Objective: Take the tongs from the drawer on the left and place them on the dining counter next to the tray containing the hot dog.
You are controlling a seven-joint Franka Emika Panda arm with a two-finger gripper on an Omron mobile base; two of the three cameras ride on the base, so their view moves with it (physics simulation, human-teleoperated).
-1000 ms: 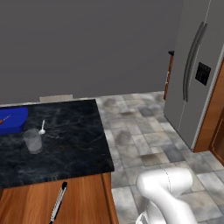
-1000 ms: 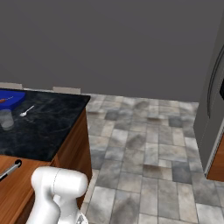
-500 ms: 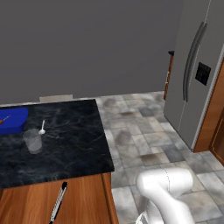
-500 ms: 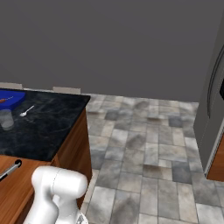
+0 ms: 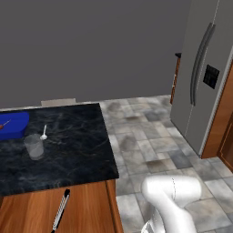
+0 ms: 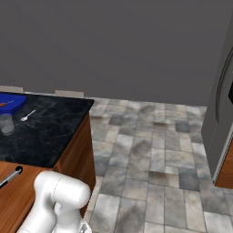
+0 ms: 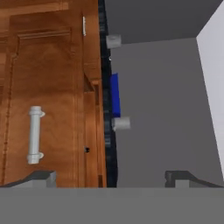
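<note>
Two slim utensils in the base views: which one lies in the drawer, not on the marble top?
The tongs, long, black and silver, lie on the drawer's wood. The small white spoon rests on the marble beside the glass.

The black white-veined marble bench [image 5: 73, 150] fills the left middle of the left base view. On it, at the far left edge, lies a bright blue low-walled tray [image 5: 13, 125]; just right of the tray rests a small white spoon [image 5: 44, 133], and near it, toward the lower left, stands a clear glass cup [image 5: 34, 146].
</note>
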